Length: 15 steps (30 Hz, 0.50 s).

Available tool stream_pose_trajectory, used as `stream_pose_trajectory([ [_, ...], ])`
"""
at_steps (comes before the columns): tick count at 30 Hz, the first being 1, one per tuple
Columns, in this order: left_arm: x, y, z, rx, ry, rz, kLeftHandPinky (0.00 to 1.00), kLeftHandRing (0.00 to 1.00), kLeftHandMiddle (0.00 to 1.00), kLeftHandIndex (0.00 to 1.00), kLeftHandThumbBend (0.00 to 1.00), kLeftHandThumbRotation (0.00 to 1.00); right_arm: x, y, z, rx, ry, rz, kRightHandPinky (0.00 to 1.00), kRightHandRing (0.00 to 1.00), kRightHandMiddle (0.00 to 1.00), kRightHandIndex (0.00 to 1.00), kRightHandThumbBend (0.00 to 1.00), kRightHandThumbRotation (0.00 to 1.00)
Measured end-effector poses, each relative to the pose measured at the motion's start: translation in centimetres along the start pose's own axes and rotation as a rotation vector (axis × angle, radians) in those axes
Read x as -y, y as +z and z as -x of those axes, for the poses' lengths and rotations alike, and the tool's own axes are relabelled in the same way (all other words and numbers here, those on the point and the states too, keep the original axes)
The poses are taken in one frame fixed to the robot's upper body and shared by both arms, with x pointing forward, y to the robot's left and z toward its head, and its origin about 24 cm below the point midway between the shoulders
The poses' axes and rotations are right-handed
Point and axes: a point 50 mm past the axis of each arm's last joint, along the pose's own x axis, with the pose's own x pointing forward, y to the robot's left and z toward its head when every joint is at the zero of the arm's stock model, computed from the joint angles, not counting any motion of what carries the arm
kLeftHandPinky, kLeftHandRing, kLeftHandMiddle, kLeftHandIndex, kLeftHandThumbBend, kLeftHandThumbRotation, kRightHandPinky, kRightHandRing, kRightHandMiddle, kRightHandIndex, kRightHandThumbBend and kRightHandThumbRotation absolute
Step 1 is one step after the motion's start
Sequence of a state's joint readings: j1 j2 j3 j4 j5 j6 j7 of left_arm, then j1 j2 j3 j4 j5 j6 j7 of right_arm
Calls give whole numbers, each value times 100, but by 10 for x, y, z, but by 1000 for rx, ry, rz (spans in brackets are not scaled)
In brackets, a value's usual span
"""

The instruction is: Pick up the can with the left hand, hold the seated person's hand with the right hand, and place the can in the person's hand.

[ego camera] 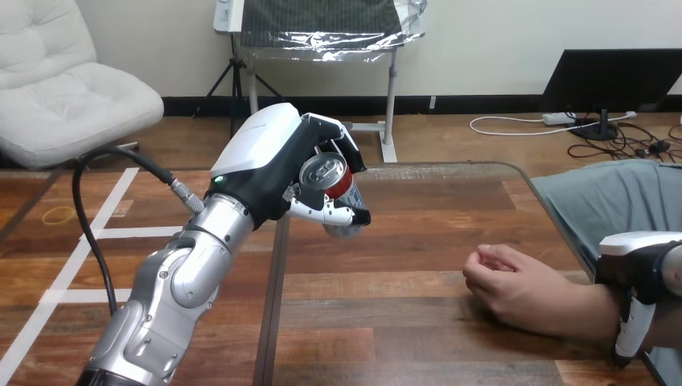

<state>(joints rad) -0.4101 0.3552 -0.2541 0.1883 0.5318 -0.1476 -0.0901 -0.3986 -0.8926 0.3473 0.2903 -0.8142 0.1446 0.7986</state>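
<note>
Left hand (272, 165): raised above the left part of the table (418, 338), fingers and thumb curled round the can (330, 181).
Can: red and silver, tilted, its top faces the camera, clear of the table.
Person's hand (511, 281): rests on the table at the right, loosely closed.
Right hand (637, 264): over the person's wrist (591, 310), touching it; whether it grips, I cannot tell.

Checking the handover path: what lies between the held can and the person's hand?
Nothing: in the head view, only bare table separates the can in the left hand from the person's hand.
</note>
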Motion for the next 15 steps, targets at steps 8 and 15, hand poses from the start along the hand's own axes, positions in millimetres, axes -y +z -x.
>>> stream_pose_trajectory([
  [8,0,0,0,-2,0,0,32,38,46,50,60,0,-1,0,0,3,-10,-4,22,31,42,50,66,0],
  [15,0,0,0,-3,0,1,32,38,45,50,60,0,-2,1,-1,12,-21,-13,22,31,43,49,65,0],
])
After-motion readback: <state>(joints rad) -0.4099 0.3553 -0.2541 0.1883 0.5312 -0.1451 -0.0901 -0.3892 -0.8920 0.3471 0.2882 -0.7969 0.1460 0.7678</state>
